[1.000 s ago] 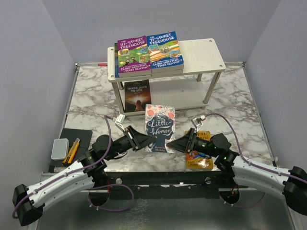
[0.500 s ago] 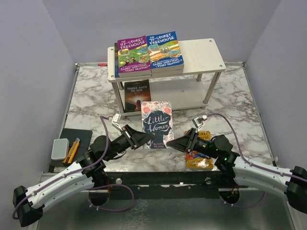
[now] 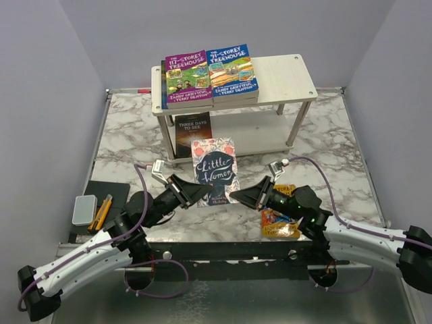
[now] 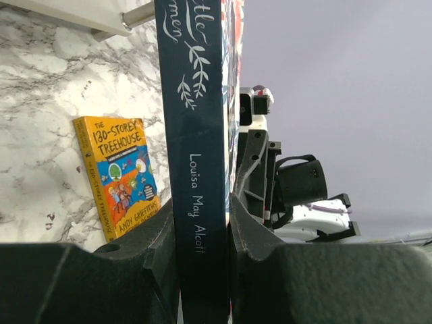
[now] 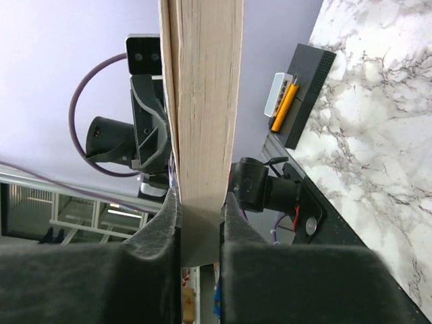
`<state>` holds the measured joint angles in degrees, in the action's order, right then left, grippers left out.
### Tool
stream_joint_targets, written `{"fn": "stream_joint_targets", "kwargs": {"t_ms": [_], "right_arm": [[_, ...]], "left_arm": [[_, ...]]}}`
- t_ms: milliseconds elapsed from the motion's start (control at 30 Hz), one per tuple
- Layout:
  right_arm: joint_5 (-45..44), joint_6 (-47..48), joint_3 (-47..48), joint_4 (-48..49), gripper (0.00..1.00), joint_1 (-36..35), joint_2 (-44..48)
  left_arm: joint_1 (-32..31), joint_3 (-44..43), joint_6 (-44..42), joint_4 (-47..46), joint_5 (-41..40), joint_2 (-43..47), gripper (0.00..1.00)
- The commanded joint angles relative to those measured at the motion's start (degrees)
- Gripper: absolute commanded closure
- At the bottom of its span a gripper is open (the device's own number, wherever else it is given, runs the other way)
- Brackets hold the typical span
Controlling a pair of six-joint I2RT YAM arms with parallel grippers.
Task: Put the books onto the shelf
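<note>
Pink-flowered navy paperback (image 3: 214, 170) before the white wooden two-tier shelf (image 3: 283, 74); purple cartoon paperback (image 3: 185, 77) and blue cartoon paperback (image 3: 231, 71) atop it, dark brown paperback (image 3: 193, 131) under its top tier, orange cartoon paperback (image 4: 116, 175) in front, grey-veined white marble tabletop (image 3: 128, 142) beneath.

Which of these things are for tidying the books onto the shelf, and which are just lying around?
For the job: Little Women book, purple Treehouse book, blue Treehouse book, dark brown book, orange Treehouse book, white shelf.
Just lying about: grey case, dark mat, yellow tool.
</note>
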<state>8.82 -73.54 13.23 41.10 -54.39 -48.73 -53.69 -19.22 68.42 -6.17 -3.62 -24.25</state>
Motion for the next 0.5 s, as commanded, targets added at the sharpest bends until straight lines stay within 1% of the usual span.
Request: {"fn": "stream_joint_targets", "kwargs": {"t_ms": [0,33,67,133,167,200,233,333,467], "right_arm": [[-4.9,0.2,2.0,2.2,1.0,-0.4,-1.1],[-5.8,0.4,1.9,1.6,1.0,-0.4,-0.8],[-6.7,0.5,1.9,0.4,1.0,-0.4,-0.4],[-8.3,1.2,2.3,-2.3,1.0,-0.4,0.4],[-9.5,1.4,2.8,-3.9,1.0,-0.4,0.8],[-11.0,1.7,3.3,-5.8,1.0,-0.4,1.2],[-11.7,2.3,3.7,-6.9,1.0,-0.4,1.3],[-13.3,3.7,5.3,-8.4,1.0,-0.4,1.0],[-14.5,6.1,8.4,-10.0,1.0,-0.3,-0.7]], "left_arm": [[-0.1,-0.2,-1.7,5.6,-3.9,0.3,1.0],[-0.1,-0.4,-1.8,8.0,-5.0,0.3,0.95],[-0.1,-0.6,-2.0,10.4,-6.0,0.3,0.85],[-0.1,-1.5,-2.5,14.8,-8.2,0.6,0.63],[-0.1,-2.0,-2.8,16.9,-9.3,0.8,0.55],[-0.1,-2.6,-3.1,19.1,-10.4,0.9,0.45],[-0.1,-3.7,-3.6,21.0,-11.5,1.0,0.38],[-0.1,-6.6,-5.0,26.8,-14.6,0.7,0.33],[-0.1,-11.5,-7.3,34.3,-19.2,-0.2,0.22]]}}
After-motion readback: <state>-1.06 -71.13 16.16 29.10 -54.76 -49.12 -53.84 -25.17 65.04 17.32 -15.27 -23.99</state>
